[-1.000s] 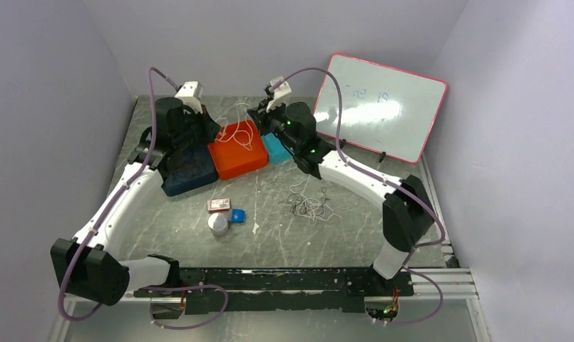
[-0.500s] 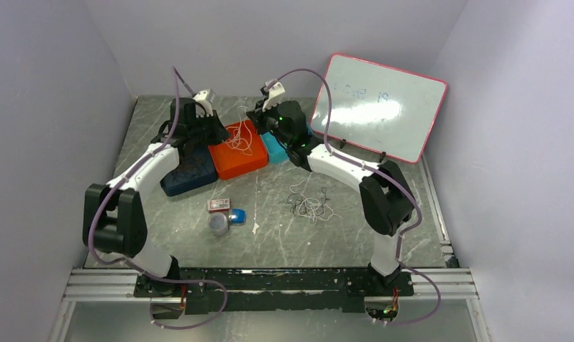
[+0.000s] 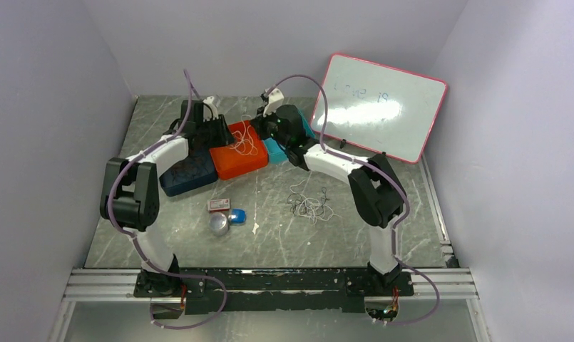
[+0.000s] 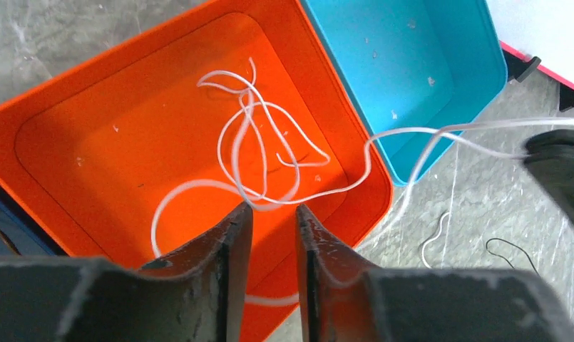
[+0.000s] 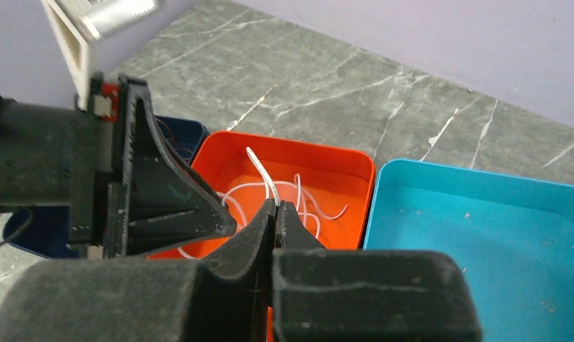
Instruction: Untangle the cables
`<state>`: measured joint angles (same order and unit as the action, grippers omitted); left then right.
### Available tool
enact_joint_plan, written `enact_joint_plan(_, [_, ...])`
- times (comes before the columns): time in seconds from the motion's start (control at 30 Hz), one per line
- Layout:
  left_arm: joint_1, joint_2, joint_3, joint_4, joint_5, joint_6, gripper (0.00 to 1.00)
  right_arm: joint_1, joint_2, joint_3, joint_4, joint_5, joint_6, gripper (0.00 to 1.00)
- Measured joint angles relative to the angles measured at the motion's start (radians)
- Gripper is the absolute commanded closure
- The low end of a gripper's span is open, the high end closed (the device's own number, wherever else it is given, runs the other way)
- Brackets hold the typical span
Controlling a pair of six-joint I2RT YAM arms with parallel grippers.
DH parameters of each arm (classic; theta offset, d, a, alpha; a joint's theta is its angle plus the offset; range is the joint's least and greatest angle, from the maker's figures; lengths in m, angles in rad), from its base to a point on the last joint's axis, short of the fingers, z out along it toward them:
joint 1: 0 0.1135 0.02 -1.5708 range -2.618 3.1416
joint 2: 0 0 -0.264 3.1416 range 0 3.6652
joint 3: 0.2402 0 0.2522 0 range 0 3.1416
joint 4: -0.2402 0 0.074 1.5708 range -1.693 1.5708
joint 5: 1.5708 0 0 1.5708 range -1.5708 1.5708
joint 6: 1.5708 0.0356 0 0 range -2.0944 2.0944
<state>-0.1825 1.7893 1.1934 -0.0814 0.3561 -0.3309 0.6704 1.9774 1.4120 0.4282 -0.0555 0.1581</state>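
Note:
A thin white cable (image 4: pixel 259 139) lies in loose loops in the orange tray (image 4: pixel 77 121). One strand runs over the tray's rim to my right gripper (image 4: pixel 558 167). My right gripper (image 5: pixel 275 206) is shut on this white cable, whose end (image 5: pixel 259 165) sticks up above the fingertips, over the orange tray (image 3: pixel 234 158). My left gripper (image 4: pixel 271 210) hangs over the tray's left side, jaws a little apart and empty, with a strand passing below them. A tangle of white and dark cables (image 3: pixel 309 204) lies on the table. Dark cables (image 3: pixel 191 169) lie in the navy tray.
A light blue tray (image 3: pixel 277 149) sits right of the orange one and a navy tray (image 3: pixel 175 187) left of it. A whiteboard (image 3: pixel 380 107) leans at the back right. A small red-white box (image 3: pixel 218 205), a blue cap (image 3: pixel 237 216) and a grey cylinder (image 3: pixel 217 224) lie mid-table.
Both arms have folded in. My left gripper moved right and down over the orange tray. My right gripper moved down, carrying the white cable's end over the tray.

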Motion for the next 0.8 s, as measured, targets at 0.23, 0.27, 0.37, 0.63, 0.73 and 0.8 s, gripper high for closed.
enact_joint_plan(0.23, [0.027, -0.023, 0.031, -0.027, -0.024, 0.002, 0.44, 0.0, 0.03, 0.005, -0.011, 0.007, 0.003, 1.0])
enact_joint_plan(0.27, [0.035, -0.029, 0.034, -0.034, -0.03, 0.002, 0.44, 0.0, 0.037, 0.012, -0.013, 0.01, 0.005, 1.0])
enact_joint_plan(0.37, [0.06, -0.055, 0.043, -0.051, -0.046, 0.003, 0.42, 0.0, 0.065, 0.039, -0.017, 0.014, 0.01, 1.0])
enact_joint_plan(0.63, [0.081, -0.269, 0.042, -0.108, -0.08, 0.02, 0.4, -0.001, 0.166, 0.146, -0.063, -0.045, 0.019, 1.0])
enact_joint_plan(0.73, [0.081, -0.376, 0.018, -0.111, -0.081, 0.023, 0.41, 0.0, 0.22, 0.208, -0.095, -0.086, 0.019, 0.99])
enact_joint_plan(0.8, [0.081, -0.447, -0.018, -0.114, -0.08, 0.024, 0.41, 0.001, 0.26, 0.249, -0.123, -0.108, 0.015, 0.99])
